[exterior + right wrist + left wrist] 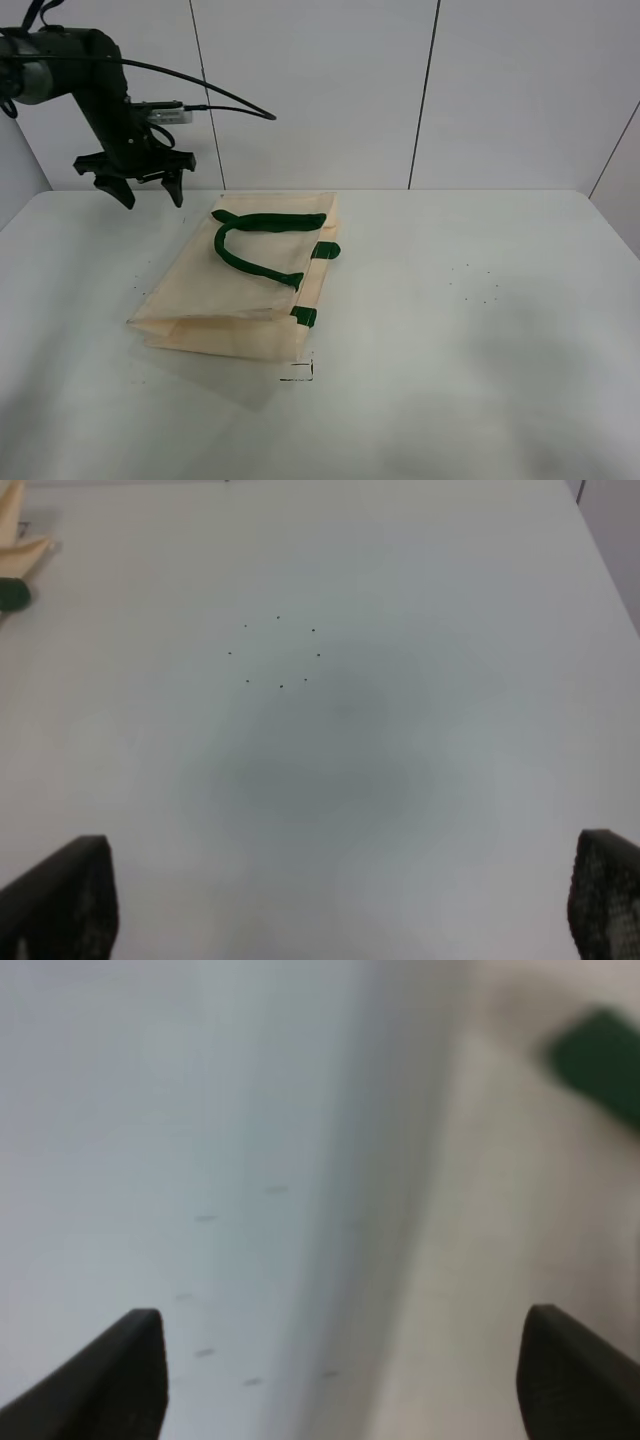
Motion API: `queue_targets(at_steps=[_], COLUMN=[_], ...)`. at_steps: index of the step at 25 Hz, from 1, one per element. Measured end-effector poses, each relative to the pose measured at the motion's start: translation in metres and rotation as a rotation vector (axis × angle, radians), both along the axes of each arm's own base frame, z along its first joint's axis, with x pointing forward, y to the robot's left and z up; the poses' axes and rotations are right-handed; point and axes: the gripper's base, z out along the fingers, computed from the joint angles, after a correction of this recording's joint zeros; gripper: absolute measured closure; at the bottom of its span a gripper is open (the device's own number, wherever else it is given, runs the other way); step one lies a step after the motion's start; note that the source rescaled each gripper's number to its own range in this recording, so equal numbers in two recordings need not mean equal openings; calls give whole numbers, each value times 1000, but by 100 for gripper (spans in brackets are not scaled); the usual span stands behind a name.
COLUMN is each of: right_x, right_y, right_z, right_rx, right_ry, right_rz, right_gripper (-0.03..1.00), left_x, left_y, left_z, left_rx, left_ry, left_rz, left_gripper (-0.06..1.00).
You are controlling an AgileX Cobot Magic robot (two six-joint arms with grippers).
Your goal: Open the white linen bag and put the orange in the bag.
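Note:
The white linen bag (240, 290) lies flat on the white table, left of centre, its dark green handles (255, 245) folded on top. My left gripper (148, 190) hangs open and empty above the table, up and to the left of the bag's far corner. In the left wrist view the open gripper (345, 1370) looks down on blurred table, the bag's edge (510, 1220) and a green tab (600, 1060). My right gripper (340, 900) is open and empty over bare table; the right wrist view catches the bag's corner (15, 550). The orange is out of view.
White wall panels stand behind the table's far edge (400, 190). Small dark specks mark the table right of the bag (475, 282), and they also show in the right wrist view (280, 652). A small black corner mark (298, 372) sits at the bag's near edge.

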Motion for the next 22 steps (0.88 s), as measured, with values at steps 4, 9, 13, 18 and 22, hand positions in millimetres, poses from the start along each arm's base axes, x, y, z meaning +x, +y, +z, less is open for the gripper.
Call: queue_targets(at_steps=[4, 9, 13, 18, 22], right_x=[0, 0, 0, 0, 0], right_y=[0, 0, 0, 0, 0], right_z=[0, 0, 0, 0, 0], right_rx=[0, 0, 0, 0, 0], right_ry=[0, 0, 0, 0, 0], right_rz=[0, 0, 0, 0, 0], right_gripper=[-3, -3, -3, -3, -3], left_x=[-2, -5, -13, -44, -86], left_y=[25, 31, 27, 27, 26], left_z=[-1, -1, -6, -10, -8], left_rx=[6, 9, -31, -38, -33], left_ry=[38, 67, 103, 190, 268], left_rz=[50, 55, 46, 39, 34], left_gripper=[-4, -4, -2, -2, -2])
